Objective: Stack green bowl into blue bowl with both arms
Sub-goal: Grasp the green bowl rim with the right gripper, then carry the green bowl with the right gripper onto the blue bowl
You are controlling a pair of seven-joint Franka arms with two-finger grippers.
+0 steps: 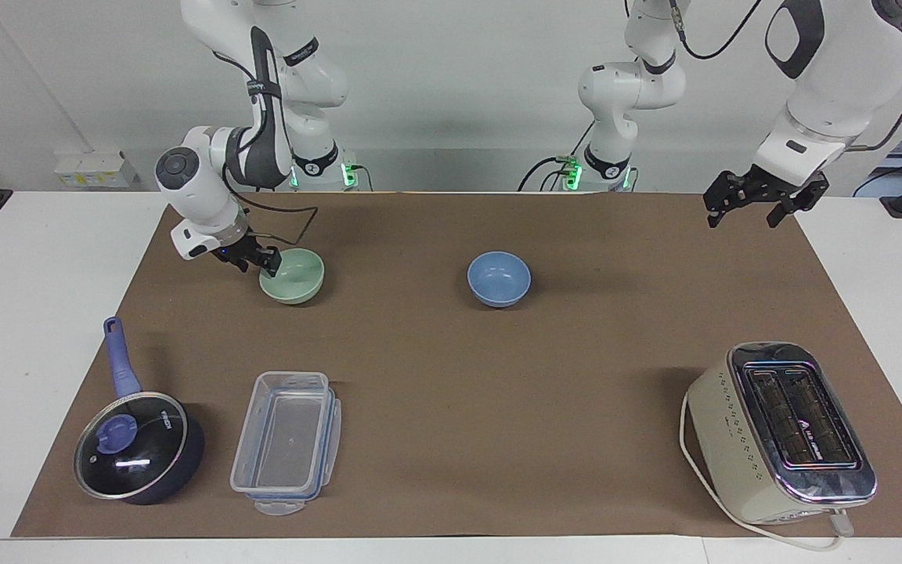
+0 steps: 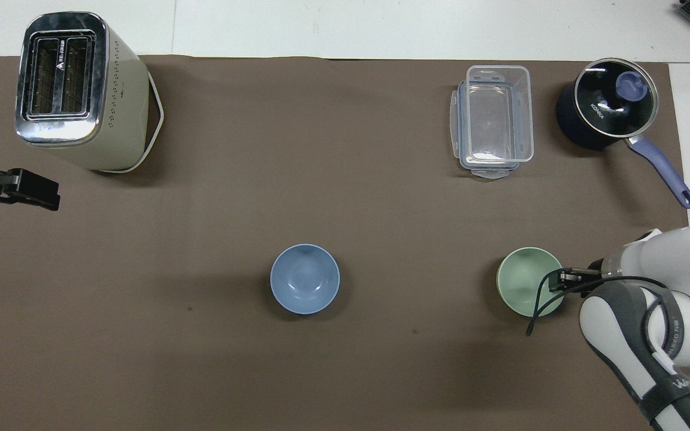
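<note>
The pale green bowl (image 1: 296,280) (image 2: 523,288) stands upright on the brown mat toward the right arm's end of the table. My right gripper (image 1: 267,265) (image 2: 558,281) is down at that bowl's rim, on the edge that faces the right arm's end; whether it grips the rim does not show. The light blue bowl (image 1: 499,279) (image 2: 304,279) sits empty near the mat's middle, level with the green one. My left gripper (image 1: 742,216) (image 2: 50,196) hangs open and empty above the mat's corner at the left arm's end, waiting.
A cream toaster (image 1: 781,432) (image 2: 78,90) stands farther from the robots at the left arm's end. A clear plastic container (image 1: 286,437) (image 2: 493,120) and a dark blue lidded saucepan (image 1: 136,448) (image 2: 607,103) stand farther out than the green bowl.
</note>
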